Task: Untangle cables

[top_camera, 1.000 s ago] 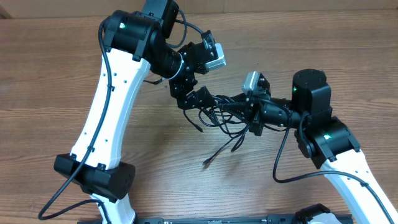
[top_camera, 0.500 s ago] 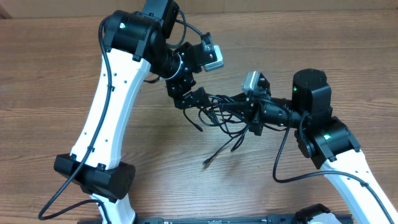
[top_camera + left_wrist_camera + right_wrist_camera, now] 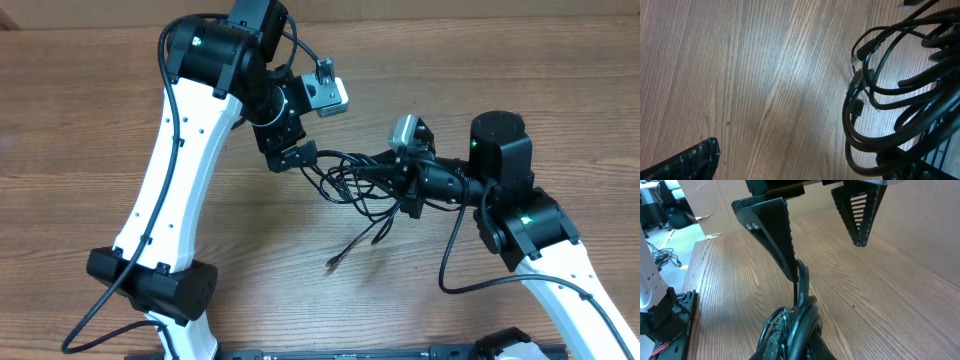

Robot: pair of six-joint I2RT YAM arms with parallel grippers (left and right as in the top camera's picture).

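The cables (image 3: pixel 352 192) are a tangle of thin black cords held in the air above mid-table, with one loose plug end (image 3: pixel 332 262) trailing toward the front. My right gripper (image 3: pixel 380 166) is shut on the bundle from the right. In the right wrist view the cords (image 3: pixel 801 311) are pinched between its pads and rise out of the grip. My left gripper (image 3: pixel 285 148) is open at the tangle's left edge and holds nothing. In the left wrist view the cable loops (image 3: pixel 880 95) fill the right side, beside one finger (image 3: pixel 687 161). Both left fingers (image 3: pixel 771 227) hang above the bundle in the right wrist view.
The wooden table (image 3: pixel 80 130) runs all round the tangle. The left arm's white link (image 3: pixel 165 170) crosses the left half, and the right arm's base link (image 3: pixel 540 235) sits at the right. A thick black arm cable (image 3: pixel 455 265) loops near the right arm.
My left gripper has drawn back to the left, away from the middle of the tangle. The right gripper and the bundle it holds have stayed in place.
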